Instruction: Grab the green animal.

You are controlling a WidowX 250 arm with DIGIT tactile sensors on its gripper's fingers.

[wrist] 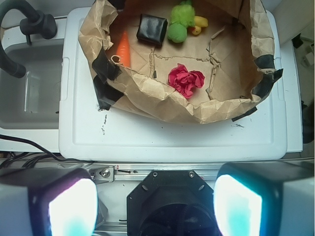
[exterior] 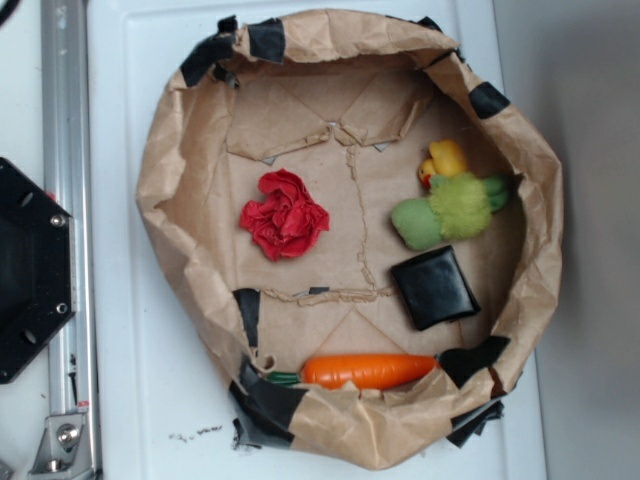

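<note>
White surface (wrist: 167,137); only the wrist view shows jaws spread, far from green animal (wrist: 178,23).

A white worktop (exterior: 150,400) sits in even light, a metal rail (exterior: 62,250) along its left edge, grey surface (exterior: 590,250) at right.

End effector spread wide, empty.
Its two fingers (wrist: 59,206) frame the wrist view's lower corners, far apart.
</note>
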